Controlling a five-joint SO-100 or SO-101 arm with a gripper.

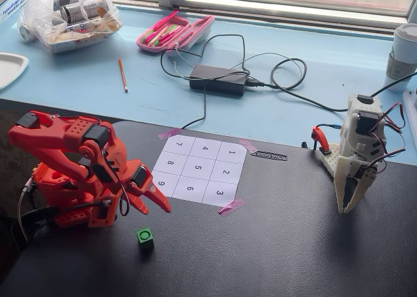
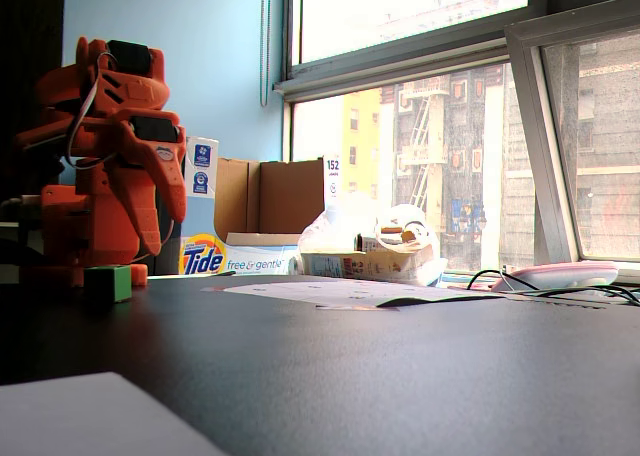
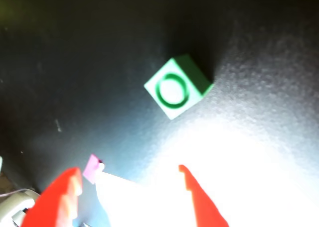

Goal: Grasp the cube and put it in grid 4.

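The green cube with a dark ring on top sits on the black table, in front of the numbered sheet and off it. It also shows in the low fixed view and the wrist view. Grid 4 is the middle cell of the sheet's far row, and it holds nothing. My orange gripper hangs just above and behind the cube, near the sheet's cell 9. In the wrist view the gripper is open and empty, its red fingers spread, with the cube ahead of them.
A white second arm stands at the right of the table. Pink tape scraps hold the sheet's corners. Behind, the blue ledge holds a power adapter with cables, a pink pencil case and a plastic bag.
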